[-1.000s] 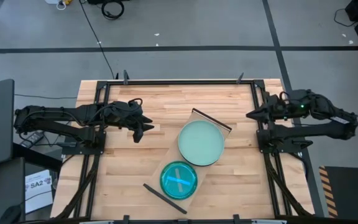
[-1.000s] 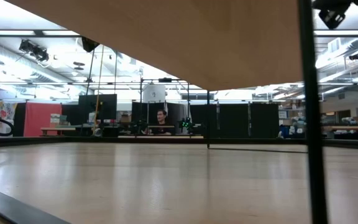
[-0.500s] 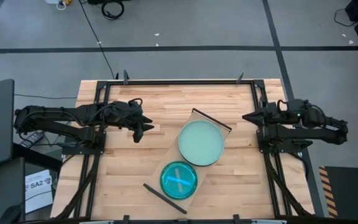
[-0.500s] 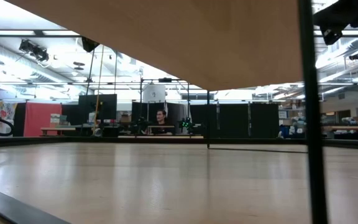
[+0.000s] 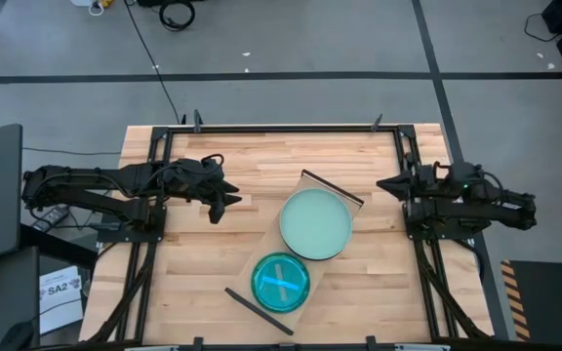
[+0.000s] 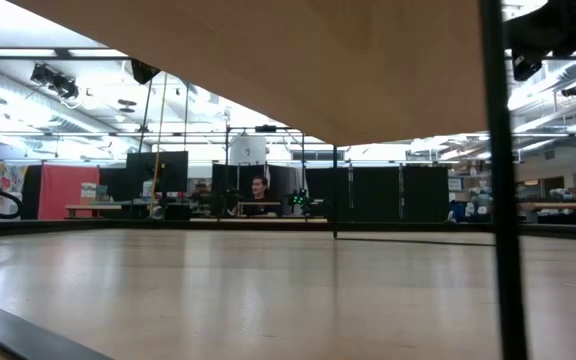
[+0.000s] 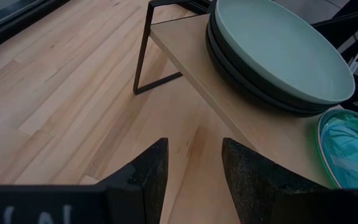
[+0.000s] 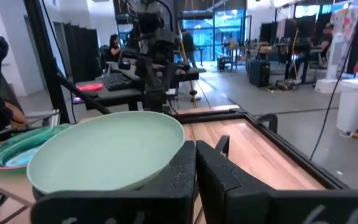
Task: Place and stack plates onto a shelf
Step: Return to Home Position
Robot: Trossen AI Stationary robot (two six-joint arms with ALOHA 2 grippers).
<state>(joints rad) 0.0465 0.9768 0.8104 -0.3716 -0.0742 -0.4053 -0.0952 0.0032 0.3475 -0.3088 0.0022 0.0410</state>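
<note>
The wooden shelf (image 5: 264, 249) stands on dark legs (image 7: 143, 56) across the table's middle. On its far part a mint-green plate (image 5: 315, 223) rests on a black plate (image 7: 241, 81). On its near part lies a teal plate (image 5: 281, 282) on a green one. My left gripper (image 5: 224, 200) is open and empty above the table, left of the shelf, and its fingers (image 7: 148, 171) point at the shelf. My right gripper (image 5: 383, 184) is shut and empty at the table's right edge, right of the mint plate (image 8: 104, 155).
The low view looks under the shelf board (image 6: 298, 60) past one of its legs (image 6: 498, 200). Dark frame rails run along the table's left, right and far edges (image 5: 291, 128). Bare table top lies left of the shelf (image 5: 193, 263). People sit in the room behind.
My right arm has folded in and come down. Its gripper has shifted a little toward the shelf and stays shut. The plates and the shelf have not moved.
</note>
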